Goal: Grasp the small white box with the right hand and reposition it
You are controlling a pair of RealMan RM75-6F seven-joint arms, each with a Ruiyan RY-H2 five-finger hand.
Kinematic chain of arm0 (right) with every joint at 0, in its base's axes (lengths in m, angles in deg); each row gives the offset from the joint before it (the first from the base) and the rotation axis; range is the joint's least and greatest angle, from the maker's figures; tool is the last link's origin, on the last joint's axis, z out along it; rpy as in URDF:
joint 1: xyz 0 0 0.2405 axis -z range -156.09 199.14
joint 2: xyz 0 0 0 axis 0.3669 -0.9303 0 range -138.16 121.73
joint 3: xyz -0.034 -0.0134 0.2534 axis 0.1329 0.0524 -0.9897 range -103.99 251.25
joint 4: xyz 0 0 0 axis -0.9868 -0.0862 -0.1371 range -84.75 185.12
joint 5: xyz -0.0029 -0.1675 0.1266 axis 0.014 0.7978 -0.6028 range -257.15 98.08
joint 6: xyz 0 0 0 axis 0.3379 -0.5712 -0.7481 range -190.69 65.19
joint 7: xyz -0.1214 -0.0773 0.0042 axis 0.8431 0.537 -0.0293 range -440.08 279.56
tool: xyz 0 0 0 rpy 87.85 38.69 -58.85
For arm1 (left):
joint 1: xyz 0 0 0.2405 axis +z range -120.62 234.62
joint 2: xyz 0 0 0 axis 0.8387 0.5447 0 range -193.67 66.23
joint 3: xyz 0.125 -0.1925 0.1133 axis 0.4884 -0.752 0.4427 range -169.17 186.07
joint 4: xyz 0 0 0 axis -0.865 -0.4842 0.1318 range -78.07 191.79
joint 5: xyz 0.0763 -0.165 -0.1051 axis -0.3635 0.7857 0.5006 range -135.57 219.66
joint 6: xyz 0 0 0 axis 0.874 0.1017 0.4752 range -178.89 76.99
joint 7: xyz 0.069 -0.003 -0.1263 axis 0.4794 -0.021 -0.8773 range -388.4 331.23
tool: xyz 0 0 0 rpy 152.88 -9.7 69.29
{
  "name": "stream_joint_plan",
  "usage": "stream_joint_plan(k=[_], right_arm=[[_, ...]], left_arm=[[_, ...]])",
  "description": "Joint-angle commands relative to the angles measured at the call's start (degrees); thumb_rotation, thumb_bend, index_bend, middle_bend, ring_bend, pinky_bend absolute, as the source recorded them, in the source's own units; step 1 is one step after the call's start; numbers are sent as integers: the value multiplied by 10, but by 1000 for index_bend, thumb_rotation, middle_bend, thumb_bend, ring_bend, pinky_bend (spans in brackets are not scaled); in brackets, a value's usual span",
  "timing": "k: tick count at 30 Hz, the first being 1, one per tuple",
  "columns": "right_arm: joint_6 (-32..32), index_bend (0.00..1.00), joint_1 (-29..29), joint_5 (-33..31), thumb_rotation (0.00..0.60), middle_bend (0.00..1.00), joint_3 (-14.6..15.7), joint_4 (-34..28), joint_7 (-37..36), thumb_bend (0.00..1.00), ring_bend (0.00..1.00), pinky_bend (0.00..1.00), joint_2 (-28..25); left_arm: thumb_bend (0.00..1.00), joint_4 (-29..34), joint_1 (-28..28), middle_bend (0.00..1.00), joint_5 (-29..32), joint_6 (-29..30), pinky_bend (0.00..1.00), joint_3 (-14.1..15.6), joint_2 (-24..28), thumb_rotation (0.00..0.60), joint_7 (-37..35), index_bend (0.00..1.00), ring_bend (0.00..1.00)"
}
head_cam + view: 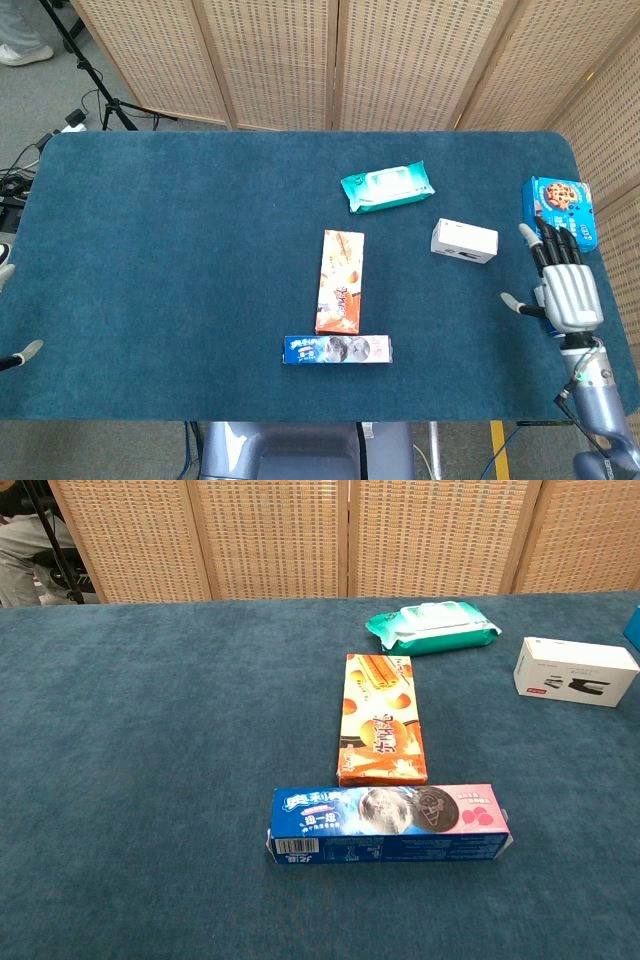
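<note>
Right robot hand [563,283] hovers with fingers spread, holding nothing, at the counter's [180,260] right edge; the white box [464,241] lies apart, up-left of it.

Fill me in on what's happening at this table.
A two-armed robot is set to move the small white box with its right hand, but hasn't touched it. That hand hovers open near the table's right edge, apart from the box. Only the thumb and a fingertip of the left hand show at the left edge. An orange snack box, blue cookie box, green wipes pack and blue biscuit box lie untouched.
</note>
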Motion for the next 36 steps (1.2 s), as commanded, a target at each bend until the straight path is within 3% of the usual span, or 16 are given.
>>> stream_joint_plan(k=[1, 9, 16, 26, 31, 36], right_arm=[[-36, 0, 44, 0, 600, 0, 10, -37, 22, 0, 0, 0, -11], [-15, 0, 56, -22, 600, 0, 7, -88, 70, 0, 0, 0, -36], [93, 0, -13, -42, 600, 0, -30, -90, 75, 0, 0, 0, -46], [285, 0, -137, -168, 600, 0, -82, 9, 159, 0, 0, 0, 6], [361, 0, -186, -253, 600, 0, -87, 82, 213, 0, 0, 0, 57], [415, 0, -217, -299, 600, 0, -85, 160, 229, 0, 0, 0, 100]], left_arm=[[0, 0, 1, 0, -2, 1, 0, 1, 1, 600, -2, 0, 0], [0, 2, 4, 0, -8, 9, 0, 3, 0, 600, 1, 0, 0], [0, -1, 1, 0, 2, 1, 0, -1, -5, 600, 11, 0, 0], [0, -1, -7, 0, 22, -15, 0, -9, -12, 600, 30, 0, 0], [0, -1, -12, 0, 34, -22, 0, -13, -17, 600, 40, 0, 0], [0, -2, -16, 0, 48, -32, 0, -18, -19, 600, 45, 0, 0]])
